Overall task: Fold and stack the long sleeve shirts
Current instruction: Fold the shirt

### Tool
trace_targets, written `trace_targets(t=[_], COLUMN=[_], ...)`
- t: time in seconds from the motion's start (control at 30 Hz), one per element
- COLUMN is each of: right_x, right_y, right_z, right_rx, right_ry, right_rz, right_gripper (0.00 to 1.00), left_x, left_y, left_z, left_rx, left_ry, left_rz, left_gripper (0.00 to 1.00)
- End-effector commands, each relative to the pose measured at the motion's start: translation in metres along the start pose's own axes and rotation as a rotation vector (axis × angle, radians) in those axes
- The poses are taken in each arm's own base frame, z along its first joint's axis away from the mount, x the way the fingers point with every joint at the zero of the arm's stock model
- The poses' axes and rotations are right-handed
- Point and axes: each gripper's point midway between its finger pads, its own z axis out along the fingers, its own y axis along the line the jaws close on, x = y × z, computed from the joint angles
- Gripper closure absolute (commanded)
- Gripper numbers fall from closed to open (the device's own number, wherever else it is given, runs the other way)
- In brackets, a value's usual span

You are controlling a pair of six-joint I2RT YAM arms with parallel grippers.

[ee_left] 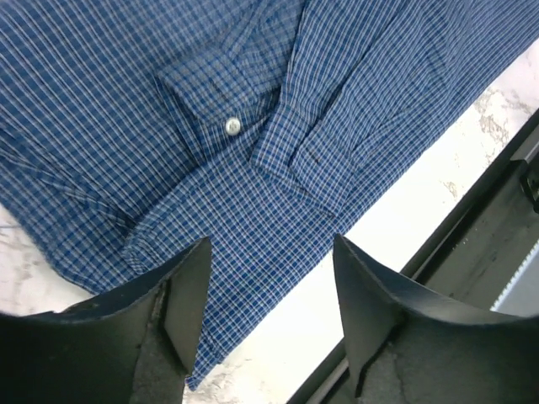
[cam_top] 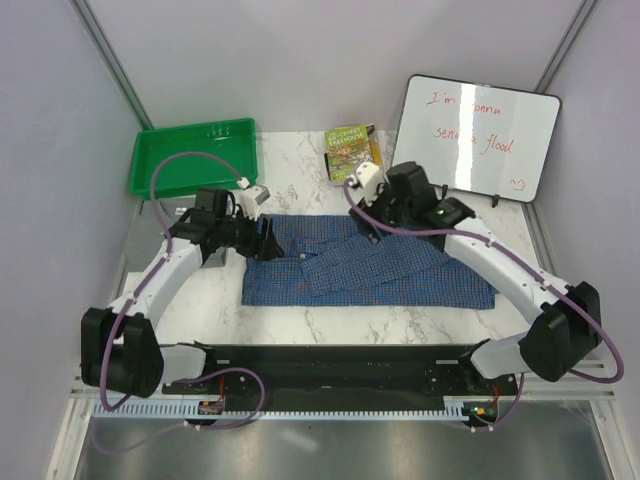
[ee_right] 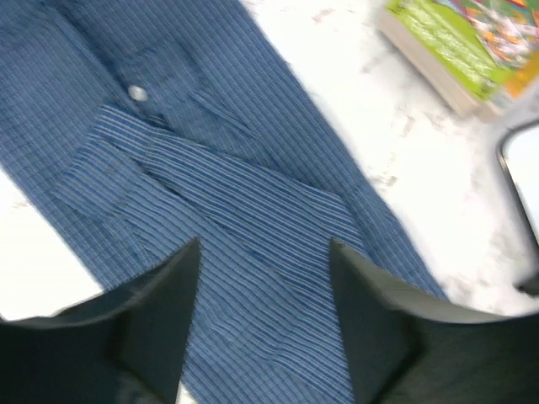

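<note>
One blue woven-cloth shirt with a fine dark check (cam_top: pixel 400 272) (ee_left: pixel 126 101) (ee_right: pixel 236 210) is lying flat across the middle of the white marble-patterned table (cam_top: pixel 300 197). It is forming a rough rectangle running left to right. One sleeve is lying folded over the front, its squared cuff (ee_left: pixel 295 160) sitting near the centre. One small round white button (ee_left: pixel 232 126) (ee_right: pixel 136 93) is showing beside that cuff, and the cloth around it is creasing softly.

Two black grippers are hanging over the shirt. The left gripper (cam_top: pixel 268 240) (ee_left: pixel 269 252) is sitting at the shirt's left end with its two wedge-shaped fingers spread apart and nothing between them. The right gripper (cam_top: pixel 366 228) (ee_right: pixel 265 248) is sitting over the far edge near the middle, its fingers likewise spread and gripping nothing. Neither is touching the cloth.

One rectangular green plastic tray (cam_top: pixel 170 170) is standing at the far left corner, well apart from the shirt. One green paperback book with a colourful cover (cam_top: pixel 352 150) (ee_right: pixel 459 50) is lying beyond the far edge of the shirt. One white rounded-corner whiteboard bearing red handwriting (cam_top: pixel 478 135) is leaning at the far right.
</note>
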Motion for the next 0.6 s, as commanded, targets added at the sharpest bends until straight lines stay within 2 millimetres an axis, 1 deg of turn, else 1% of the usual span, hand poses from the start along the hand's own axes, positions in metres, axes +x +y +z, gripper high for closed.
trace_targets(t=[0.0,0.03,0.07,0.1,0.13,0.17,0.2,0.23,0.3,0.33,0.4,0.43,0.5,0.53,0.57], right_x=[0.017,0.017,0.022,0.024,0.027,0.035,0.039,0.043,0.055,0.066,0.082,0.094,0.107,0.115,0.118], right_y=[-0.016,-0.022,-0.026,-0.028,-0.039,-0.043,-0.046,-0.053,-0.059,-0.067,-0.073,-0.081,-0.085,-0.092,-0.094], right_z=[-0.005,-0.003,0.007,0.011,0.012,0.018,0.018,0.015,0.013,0.008,0.001,-0.007,-0.017,-0.025,-0.03], right_rx=[-0.059,-0.061,-0.067,-0.073,-0.065,-0.075,-0.084,-0.09,-0.083,-0.065,-0.052,-0.038,-0.026,-0.008,0.002], right_ry=[0.054,0.057,0.084,0.091,0.101,0.127,0.14,0.154,0.191,0.219,0.255,0.277,0.302,0.312,0.316], right_rz=[-0.024,-0.02,-0.01,0.003,0.03,0.059,0.084,0.117,0.143,0.17,0.203,0.234,0.265,0.288,0.294], right_gripper=[0.39,0.4,0.42,0.43,0.46,0.47,0.47,0.47,0.48,0.48,0.48,0.48,0.48,0.48,0.48], left_x=[0.016,0.018,0.02,0.023,0.023,0.025,0.025,0.029,0.034,0.037,0.04,0.043,0.043,0.043,0.046], left_y=[-0.003,-0.003,-0.006,-0.006,-0.006,-0.008,-0.008,-0.006,-0.007,-0.007,-0.005,-0.004,-0.001,-0.003,-0.001], left_z=[0.02,0.024,0.028,0.035,0.037,0.041,0.044,0.05,0.056,0.063,0.07,0.076,0.083,0.086,0.092], left_rx=[0.039,0.042,0.054,0.067,0.071,0.078,0.081,0.079,0.088,0.089,0.086,0.084,0.076,0.079,0.076], left_ry=[0.092,0.104,0.121,0.144,0.152,0.165,0.171,0.191,0.209,0.224,0.236,0.248,0.251,0.255,0.264], left_rz=[-0.073,-0.077,-0.076,-0.092,-0.102,-0.105,-0.102,-0.112,-0.112,-0.144,-0.147,-0.151,-0.157,-0.162,-0.164], left_gripper=[0.37,0.4,0.42,0.43,0.44,0.45,0.46,0.47,0.47,0.47,0.47,0.47,0.47,0.47,0.47])
